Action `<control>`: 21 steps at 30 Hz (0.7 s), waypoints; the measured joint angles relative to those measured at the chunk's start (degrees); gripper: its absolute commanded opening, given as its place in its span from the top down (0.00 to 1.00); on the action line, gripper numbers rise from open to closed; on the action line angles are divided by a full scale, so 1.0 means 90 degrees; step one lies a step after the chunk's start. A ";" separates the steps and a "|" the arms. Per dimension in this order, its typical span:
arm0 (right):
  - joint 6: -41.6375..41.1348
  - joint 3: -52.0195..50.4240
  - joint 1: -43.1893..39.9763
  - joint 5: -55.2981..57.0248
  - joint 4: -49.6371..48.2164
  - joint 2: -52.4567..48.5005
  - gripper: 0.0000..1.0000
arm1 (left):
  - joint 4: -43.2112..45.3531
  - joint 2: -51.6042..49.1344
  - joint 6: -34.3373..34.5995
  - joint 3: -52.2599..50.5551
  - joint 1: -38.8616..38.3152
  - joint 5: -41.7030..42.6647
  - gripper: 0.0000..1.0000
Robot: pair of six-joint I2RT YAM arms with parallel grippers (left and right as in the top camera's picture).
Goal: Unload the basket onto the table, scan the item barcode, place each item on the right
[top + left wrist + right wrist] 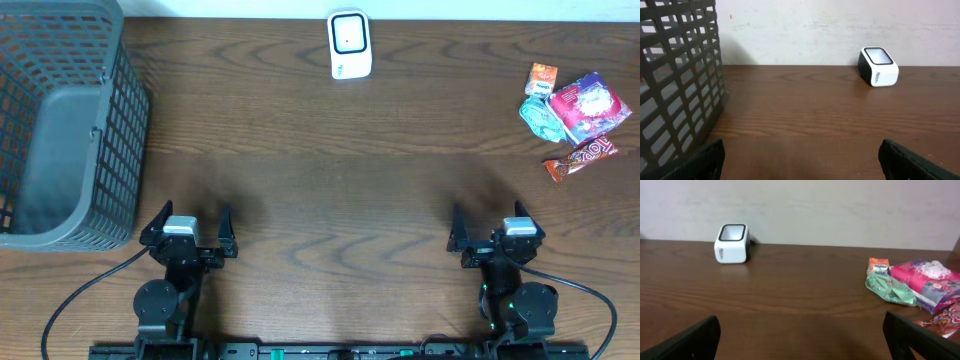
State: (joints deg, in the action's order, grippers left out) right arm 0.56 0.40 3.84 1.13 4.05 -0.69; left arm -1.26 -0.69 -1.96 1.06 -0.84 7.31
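A white barcode scanner (350, 45) with a dark window stands at the table's far edge, also seen in the left wrist view (878, 66) and right wrist view (732, 243). The items lie in a pile at the far right: a small orange packet (541, 79), a green packet (541, 117), a pink-purple bag (588, 106) and a red bar (580, 157). My left gripper (193, 218) rests near the front edge, open and empty (801, 160). My right gripper (490, 222) is also open and empty (802, 337), well short of the pink-purple bag (927, 282).
A grey mesh basket (60, 120) fills the far left corner, its wall close to the left gripper (675, 85). A pale wall runs behind the table. Bare brown wood lies between the grippers and the scanner.
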 measured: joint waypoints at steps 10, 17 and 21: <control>0.0219 0.0000 -0.0002 -0.0002 -0.0002 0.0000 0.01 | 0.0000 0.0000 0.0000 0.0000 0.0000 0.0000 0.02; 0.0245 0.0000 -0.0002 -0.0002 0.0000 0.0000 0.01 | 0.0000 0.0000 0.0000 0.0000 0.0000 0.0000 0.02; 0.0245 0.0000 -0.0002 -0.0002 0.0000 0.0000 0.01 | 0.0000 0.0000 0.0000 0.0000 0.0000 0.0000 0.02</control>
State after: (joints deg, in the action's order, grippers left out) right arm 2.76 0.40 3.81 1.10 4.05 -0.69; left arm -1.26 -0.69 -1.96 1.06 -0.84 7.31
